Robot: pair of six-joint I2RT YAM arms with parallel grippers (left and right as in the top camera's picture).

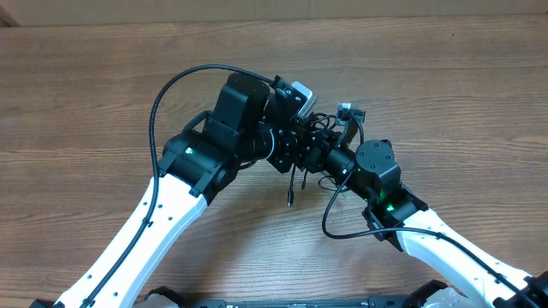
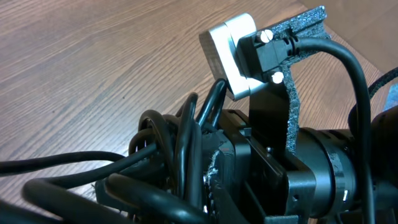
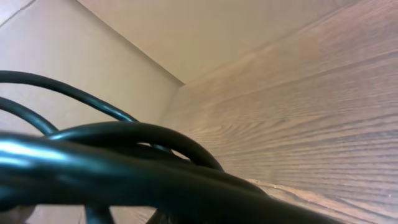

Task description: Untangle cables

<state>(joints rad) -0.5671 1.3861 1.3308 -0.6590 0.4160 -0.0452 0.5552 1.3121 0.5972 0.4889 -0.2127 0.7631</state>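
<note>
My left gripper [image 1: 301,147] is closed almost completely. As far as I can see it is pinched on the cables [image 1: 292,184], though the tangle hides its fingers. From its wrist view, thin black cords [image 2: 180,143] with a smooth, rubbery sheen are looped and crossed right in front of it. My right gripper [image 1: 330,152] is also fully closed. It is nose to nose with the left one and pushed into the same knot. I cannot tell whether it has a strand pinched. Its own view is filled with blurred, glossy black cords [image 3: 124,162] lying across the lens.

The bunch sits between the two grippers. One loose strand hangs down below the left gripper and ends in a small plug tip. Just beyond the left gripper is the other arm's camera [image 2: 227,53], a small silver box on a rough black bracket. Under both grippers the table [image 1: 428,68] is brown wood with a fine straight grain.
</note>
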